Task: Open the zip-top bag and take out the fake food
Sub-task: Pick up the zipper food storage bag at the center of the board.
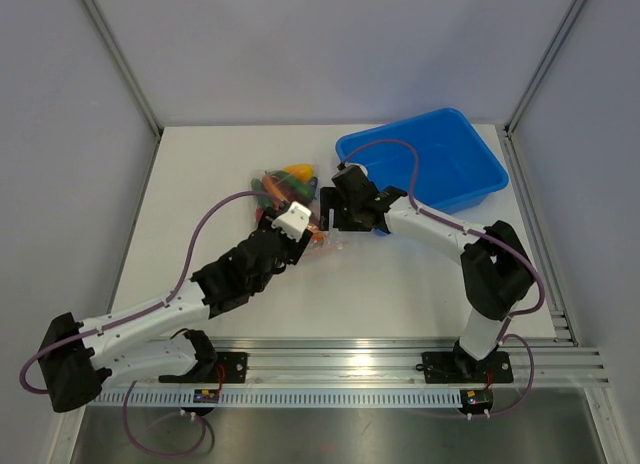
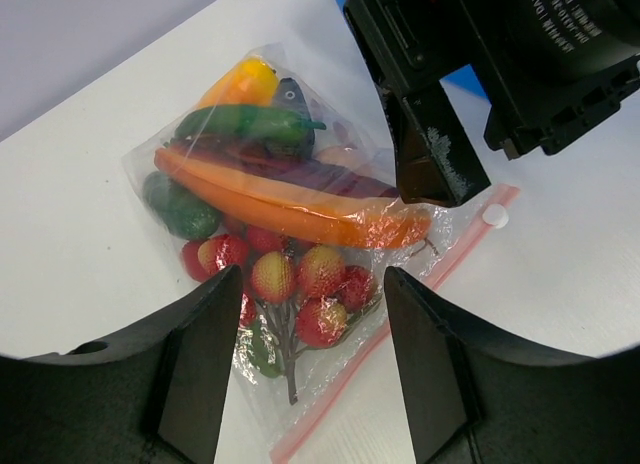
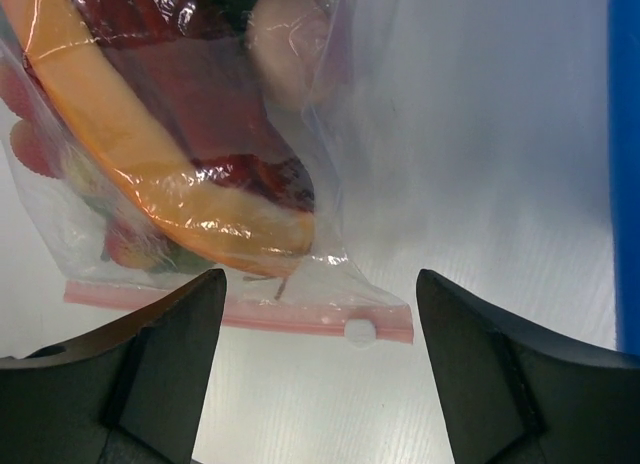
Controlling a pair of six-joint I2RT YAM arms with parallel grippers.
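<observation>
Left gripper (image 2: 308, 304) and right gripper (image 3: 320, 284), both wide open, hover over the zip-top bag (image 2: 150, 159) (fake food (image 2: 290, 209) inside); next, pinch its zip strip (image 3: 200, 306).

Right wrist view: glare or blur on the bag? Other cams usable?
Right wrist: zip-top bag slightly soft this close, with white glints on the plastic over the orange piece. Left wrist: sharp, only a mild sheen. Top external: even light, faint shadows, bag small.

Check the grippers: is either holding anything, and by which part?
Nothing is held. The left gripper and right gripper are both open over the zip-top bag.
</observation>
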